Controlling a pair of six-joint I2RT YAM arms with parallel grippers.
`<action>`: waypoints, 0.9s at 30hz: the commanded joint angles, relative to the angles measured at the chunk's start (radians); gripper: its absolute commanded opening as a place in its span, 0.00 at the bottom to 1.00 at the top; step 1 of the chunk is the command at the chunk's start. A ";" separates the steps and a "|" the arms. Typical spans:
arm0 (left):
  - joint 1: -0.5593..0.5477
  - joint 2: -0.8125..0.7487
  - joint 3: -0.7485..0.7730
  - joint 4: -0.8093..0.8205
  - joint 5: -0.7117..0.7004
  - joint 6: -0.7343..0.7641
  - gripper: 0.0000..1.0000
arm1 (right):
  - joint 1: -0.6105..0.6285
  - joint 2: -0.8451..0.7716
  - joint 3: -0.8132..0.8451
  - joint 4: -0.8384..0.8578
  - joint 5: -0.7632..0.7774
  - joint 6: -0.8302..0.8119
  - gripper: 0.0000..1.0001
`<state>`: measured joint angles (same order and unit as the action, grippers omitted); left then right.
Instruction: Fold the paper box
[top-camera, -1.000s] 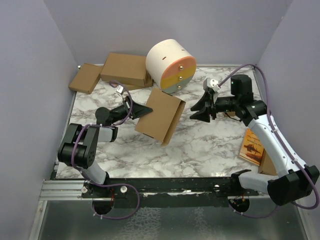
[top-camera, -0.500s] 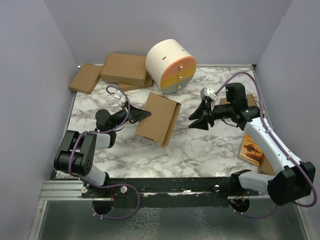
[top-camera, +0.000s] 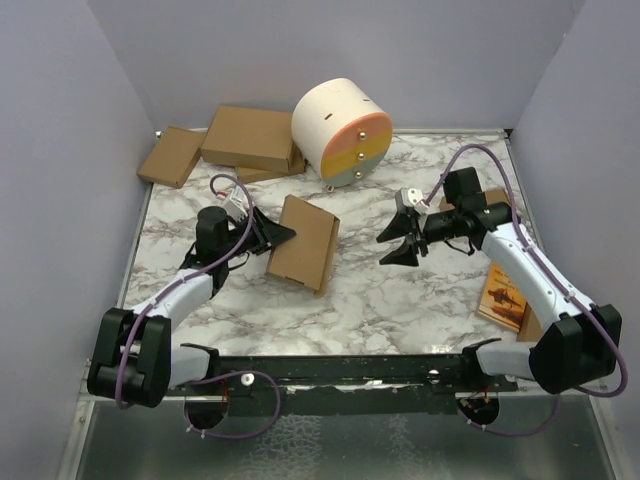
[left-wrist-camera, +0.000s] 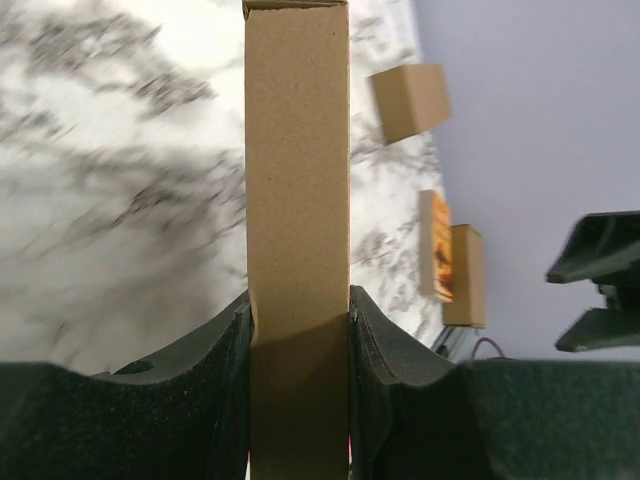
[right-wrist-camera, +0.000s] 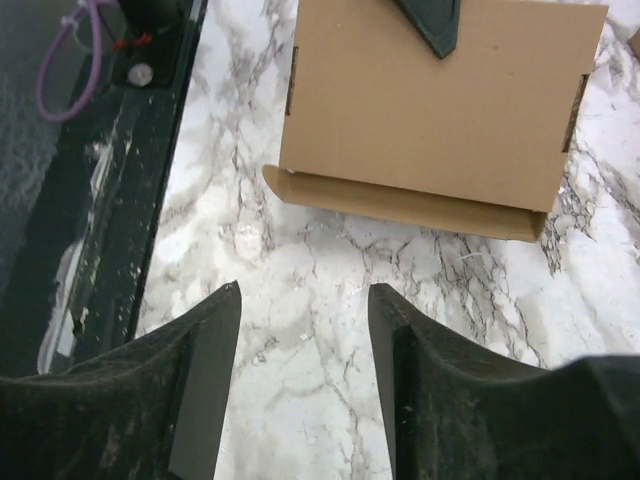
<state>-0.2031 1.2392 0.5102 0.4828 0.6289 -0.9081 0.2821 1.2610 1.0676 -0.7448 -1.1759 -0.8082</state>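
Left tool (top-camera: 270, 234) clamps the paper box (top-camera: 305, 245) by its edge; right tool (top-camera: 398, 246) is open, empty, well apart. Box looks folded into shape; one long flap seems untucked, probably the last step.

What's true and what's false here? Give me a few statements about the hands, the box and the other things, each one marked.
1. The left hand grips the box by its edge. True.
2. The right hand holds the box too. False: it is open, empty and apart from the box.
3. The round drawer unit stands beyond the box, not touching it. True.
4. The book lies on the left side. False: it lies on the far right.
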 joint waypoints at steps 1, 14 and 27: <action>-0.008 -0.052 0.055 -0.330 -0.126 0.119 0.00 | 0.012 0.067 0.061 -0.238 0.012 -0.334 0.55; -0.006 -0.007 0.182 -0.663 -0.219 0.319 0.00 | 0.248 0.066 -0.080 0.203 0.078 0.051 0.55; -0.007 0.027 0.241 -0.805 -0.316 0.404 0.00 | 0.364 0.154 0.049 0.022 0.217 -0.128 0.55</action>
<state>-0.2108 1.2392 0.7422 -0.2298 0.3908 -0.5518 0.6369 1.3746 1.0161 -0.5903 -1.0382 -0.7998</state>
